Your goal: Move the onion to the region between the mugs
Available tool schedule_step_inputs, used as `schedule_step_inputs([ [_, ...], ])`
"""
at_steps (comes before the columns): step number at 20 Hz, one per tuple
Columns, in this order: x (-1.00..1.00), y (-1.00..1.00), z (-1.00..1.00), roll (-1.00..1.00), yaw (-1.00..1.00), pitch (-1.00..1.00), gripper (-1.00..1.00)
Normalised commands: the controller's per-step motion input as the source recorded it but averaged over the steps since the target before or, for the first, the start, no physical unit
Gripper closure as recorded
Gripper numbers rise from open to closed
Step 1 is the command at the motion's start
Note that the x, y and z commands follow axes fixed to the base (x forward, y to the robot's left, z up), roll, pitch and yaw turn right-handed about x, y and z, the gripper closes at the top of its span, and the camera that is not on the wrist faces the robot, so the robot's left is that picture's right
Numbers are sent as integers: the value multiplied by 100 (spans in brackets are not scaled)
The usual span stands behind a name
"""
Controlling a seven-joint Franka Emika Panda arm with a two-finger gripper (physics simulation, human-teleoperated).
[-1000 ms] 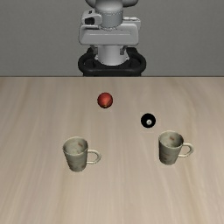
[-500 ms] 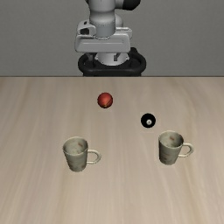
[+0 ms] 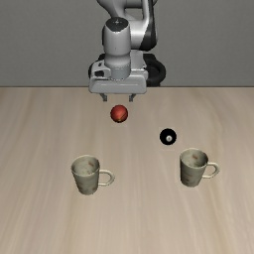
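A small red onion [image 3: 119, 114] lies on the wooden table [image 3: 40, 139], toward the far middle. My gripper [image 3: 119, 96] hangs just above and behind it, open, with a dark fingertip on either side and nothing between them. Two beige mugs stand nearer the front: one mug [image 3: 89, 175] on the exterior view's left and another mug [image 3: 195, 167] on the exterior view's right, both upright with handles pointing right. The stretch of table between them is bare.
A black billiard ball [image 3: 168, 137] with a white spot rests on the table right of the onion, just behind the right mug. The robot's dark base [image 3: 151, 71] sits at the table's far edge.
The arm has reached forward and lowered over the last second, bringing the gripper from up near the base down to just above the onion. Onion, ball and mugs have not moved.
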Motion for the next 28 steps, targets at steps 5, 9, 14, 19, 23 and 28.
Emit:
schedule_step_inputs([
  [5, 0, 0, -100, 0, 0, 0, -100],
  [9, 0, 0, 0, 0, 0, 0, 100],
  [14, 60, 0, 20, 0, 0, 0, 100],
  [19, 100, 0, 0, 0, 0, 0, 100],
  [23, 100, 0, 0, 0, 0, 0, 100],
  [28, 100, 0, 0, 0, 0, 0, 100],
])
